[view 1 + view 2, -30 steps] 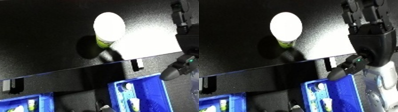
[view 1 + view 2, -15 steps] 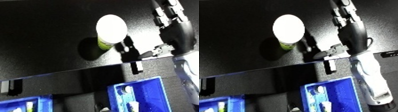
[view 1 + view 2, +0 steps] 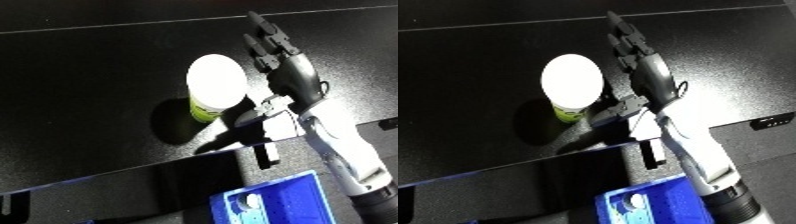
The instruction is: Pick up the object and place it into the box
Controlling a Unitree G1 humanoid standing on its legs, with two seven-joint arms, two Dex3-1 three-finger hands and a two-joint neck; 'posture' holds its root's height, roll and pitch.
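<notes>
A cup-like container (image 3: 213, 90) with a white lid and a yellow-green body stands upright on the black table (image 3: 89, 90). My right hand (image 3: 289, 75) is just right of it, fingers straight and pointing away, thumb low beside the container's base. Whether the palm touches the container is unclear. A blue bin (image 3: 271, 205) sits below the table's near edge, with a small white item inside. My left hand does not show.
The table's near edge (image 3: 160, 170) runs across the lower part of the view, with a black clamp-like bracket (image 3: 264, 154) on it. My white right forearm (image 3: 691, 155) crosses that edge above the blue bin.
My right hand has come in from the right edge to stand close beside the container. The view has also shifted, so the container appears lower.
</notes>
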